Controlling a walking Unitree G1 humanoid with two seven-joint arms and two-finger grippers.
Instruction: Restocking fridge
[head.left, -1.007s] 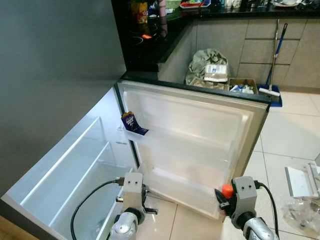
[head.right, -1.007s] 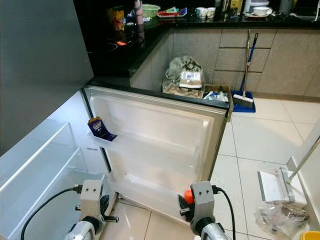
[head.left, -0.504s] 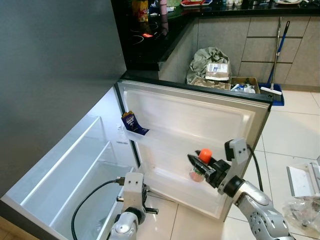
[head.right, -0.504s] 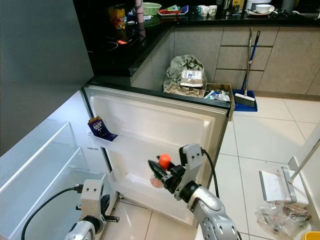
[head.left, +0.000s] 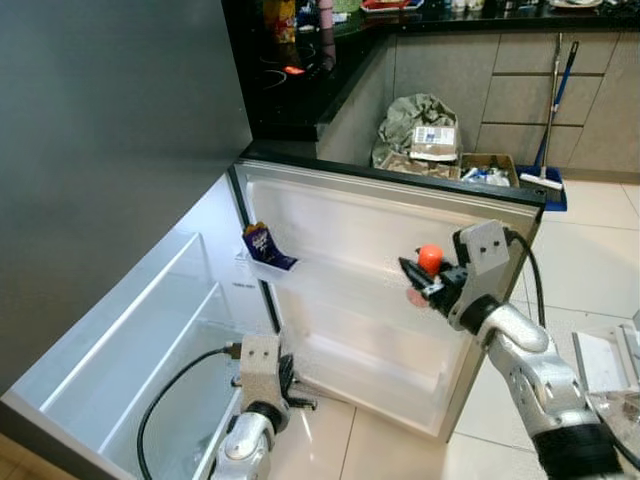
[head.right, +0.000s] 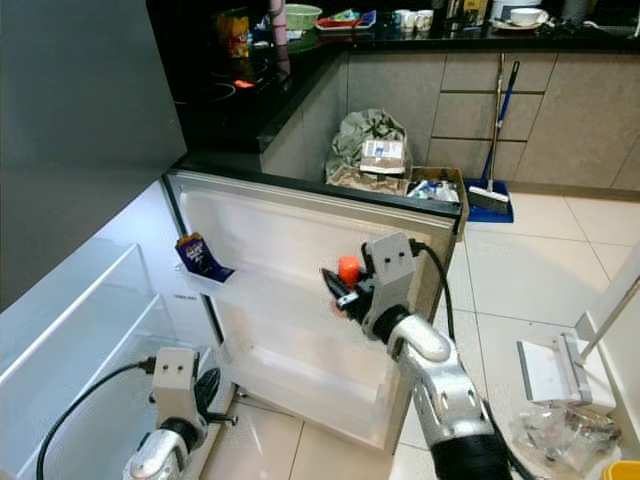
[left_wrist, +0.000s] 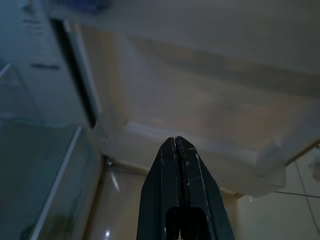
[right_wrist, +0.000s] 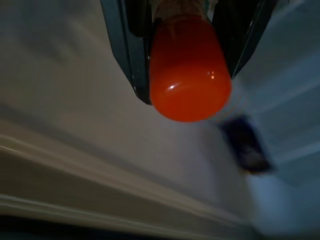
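My left pincer (left_wrist: 176, 145) hung low by the floor with its black fingers pressed together, nothing in it. My right pincer (head.left: 418, 278) was clamped on a small bottle (head.left: 422, 283) with a glossy rounded orange cap (right_wrist: 189, 75), held up against the smooth white inside of the fridge door (head.left: 340, 300). A dark blue packet (head.left: 262, 245) sat in the door shelf (head.left: 310, 272) off to the left; couldn't read its writing. Farther back was the shiny black bench (head.left: 300, 85).

Two silver metal arms, jointed segments. Grey box-shaped camera housing on each wrist, black cable looping out. Left claw (left_wrist: 178, 150), right claw (head.left: 415, 282): long black fingers.
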